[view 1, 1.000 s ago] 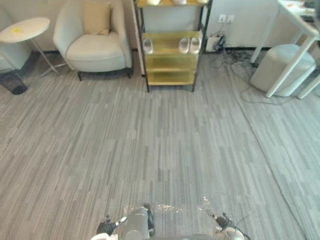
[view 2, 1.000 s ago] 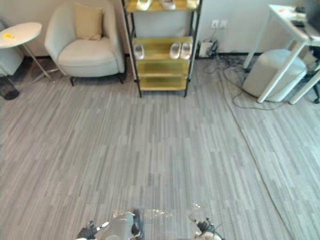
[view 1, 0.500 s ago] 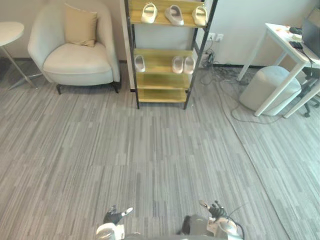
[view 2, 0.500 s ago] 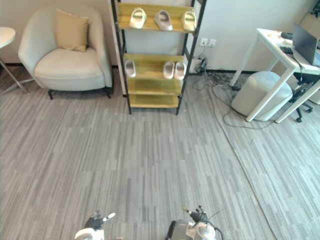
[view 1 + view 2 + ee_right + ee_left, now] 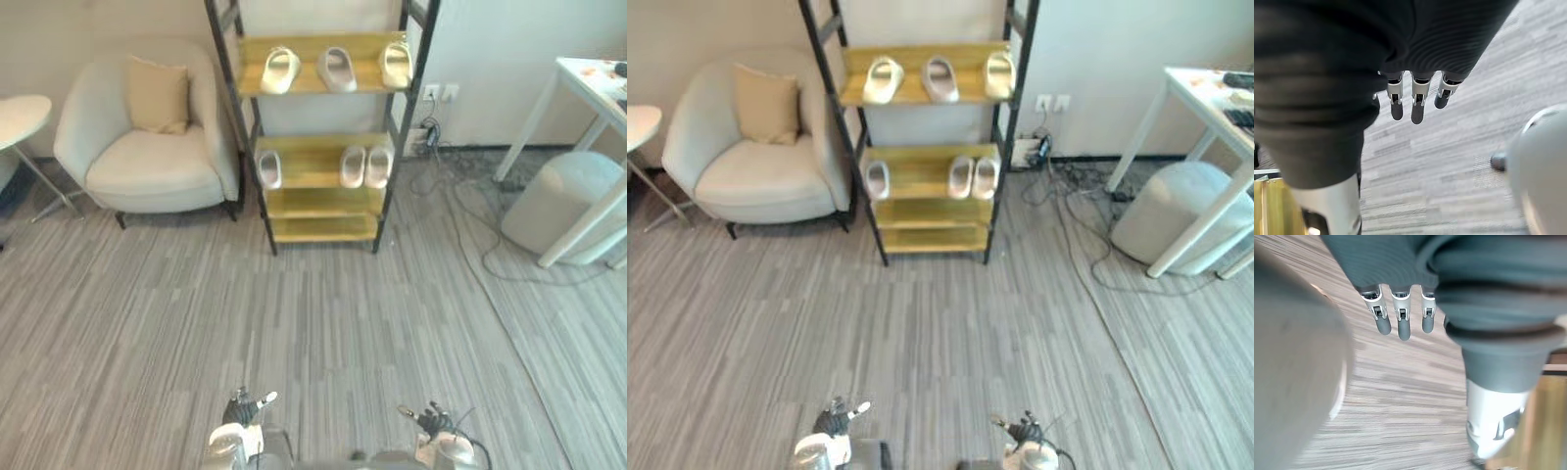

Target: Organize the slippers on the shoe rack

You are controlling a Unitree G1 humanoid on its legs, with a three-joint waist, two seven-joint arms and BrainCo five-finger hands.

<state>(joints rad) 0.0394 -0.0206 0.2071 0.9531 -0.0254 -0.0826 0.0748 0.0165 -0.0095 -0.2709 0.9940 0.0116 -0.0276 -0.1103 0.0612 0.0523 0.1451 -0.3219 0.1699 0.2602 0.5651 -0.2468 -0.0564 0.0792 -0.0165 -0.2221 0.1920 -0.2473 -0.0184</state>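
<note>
Presently both hands are empty and the work is far off.

Risks, as judged:
- The shoe rack [image 5: 323, 228] stands against the wall, well apart from both hands, so a walk must come first. Cables [image 5: 460, 220] trail over the floor [image 5: 313, 323] just right of the rack, and an approach drifting that way could snag them.
- The armchair [image 5: 147, 162] sits just beside the rack's left upright. An arm swung wide on that side could strike it.
- The slippers [image 5: 336, 69] number three on the top shelf [image 5: 310, 84], the left one lying askew. On the middle shelf [image 5: 309, 155] a pair sits at the right and a lone slipper [image 5: 267, 168] at the left. A reach between the dark uprights could sweep a neighbour off the edge, and these look light enough to slide easily.
- Mates look alike from here, so a wrong pairing is possible.

Hands:
- Left hand [image 5: 245, 406] is low in the head view. Its wrist view shows fingers [image 5: 1398, 325] straight and slightly apart, touching nothing, with floor beyond.
- Right hand [image 5: 431, 421] is likewise low, fingers [image 5: 1417, 110] extended and unclasped, holding nothing.

Every slipper seen is on the rack; none is on the floor or in a hand.
</note>
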